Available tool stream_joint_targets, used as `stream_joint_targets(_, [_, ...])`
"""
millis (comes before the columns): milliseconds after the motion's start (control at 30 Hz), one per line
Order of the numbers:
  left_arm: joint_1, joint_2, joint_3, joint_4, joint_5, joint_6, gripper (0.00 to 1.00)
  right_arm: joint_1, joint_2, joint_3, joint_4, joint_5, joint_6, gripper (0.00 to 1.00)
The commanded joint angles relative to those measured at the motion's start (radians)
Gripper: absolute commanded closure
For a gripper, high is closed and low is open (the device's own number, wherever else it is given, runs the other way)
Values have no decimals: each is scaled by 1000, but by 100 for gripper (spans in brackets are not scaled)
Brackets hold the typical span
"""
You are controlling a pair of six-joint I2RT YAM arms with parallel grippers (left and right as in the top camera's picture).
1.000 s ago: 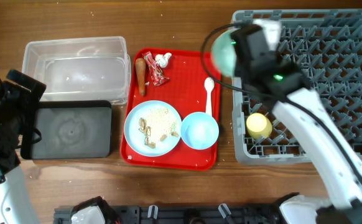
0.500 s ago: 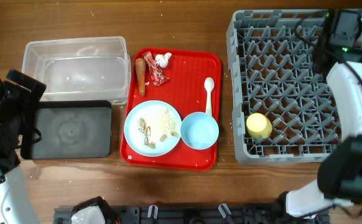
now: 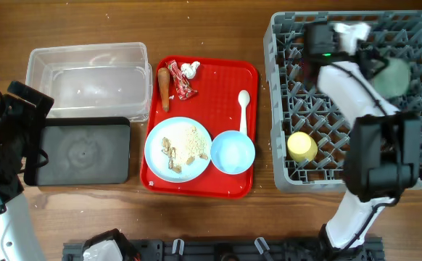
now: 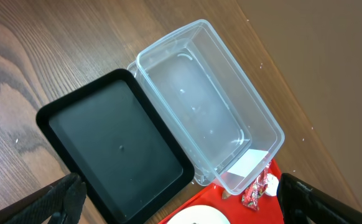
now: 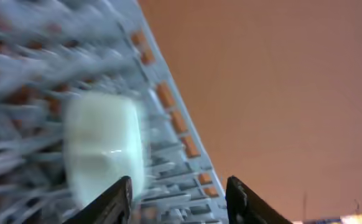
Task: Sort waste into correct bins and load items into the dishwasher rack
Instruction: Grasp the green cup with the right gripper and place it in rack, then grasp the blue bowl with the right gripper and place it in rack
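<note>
Right gripper (image 5: 178, 186) is over the far right part of the rack (image 3: 305, 94). Its fingers are apart with nothing between them. The mint bowl (image 5: 103, 146) lies just ahead of the fingertips and off to one side. It is blurred in the wrist view, so I cannot tell whether it tilts against the pegs. Overhead, the bowl (image 3: 392, 76) is inside the rack near its right wall, and the yellow cup (image 3: 301, 145) is in the near left corner. My read is that the bowl is placed and the next pick is on the tray (image 3: 218, 69), well apart from this gripper on the rack's left side. The spoon (image 3: 244, 109) is closest to the rack, its long axis running far-to-near with the bowl end away from the robot. The blue bowl (image 3: 233, 152) is just beside it on the near side, touching the plate (image 3: 178, 148), which has crumbs on it. The right arm looks nearer to the dishes. Left gripper (image 4: 181, 193) is wide open and empty, above the black tub (image 4: 116, 155) and clear tub (image 4: 206, 106), so it is nearer to the wrapper (image 3: 183, 87).
</note>
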Motion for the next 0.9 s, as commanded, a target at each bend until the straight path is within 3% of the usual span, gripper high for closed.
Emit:
stream_joint_targets(0, [6,4,3,3,-17,-9,0,135,-92,-5,-15,-145,-40,38])
stream_joint_targets(133, [6,4,3,3,-17,-9,0,332,-204,0,-103,-720,-47,36])
stream_joint_targets(200, [6,4,3,3,-17,-9,0,389,-222,0,-166,-1105,-16,37])
stream_joint_targets(267, [6,4,3,3,-17,-9,0,401,-202,-7,-274,-1294,72,34])
stream_joint_targets(533, [6,4,3,3,-17,-9,0,393,-85,-149,-347,-1481,54,41])
stream_joint_targets(600, [6,4,3,3,-17,-9,0,393,-79,-192,-337,-1477,54,52])
stream_joint_targets(633, [6,4,3,3,-17,-9,0,393,-77,-199,-322,-1473,54,75])
stream_joint_targets(700, [6,4,3,3,-17,-9,0,393,-79,-190,-291,-1430,57,96])
stream_joint_targets(867, [6,4,3,3,-17,-9,0,390,-185,5,-370,-1220,91,96])
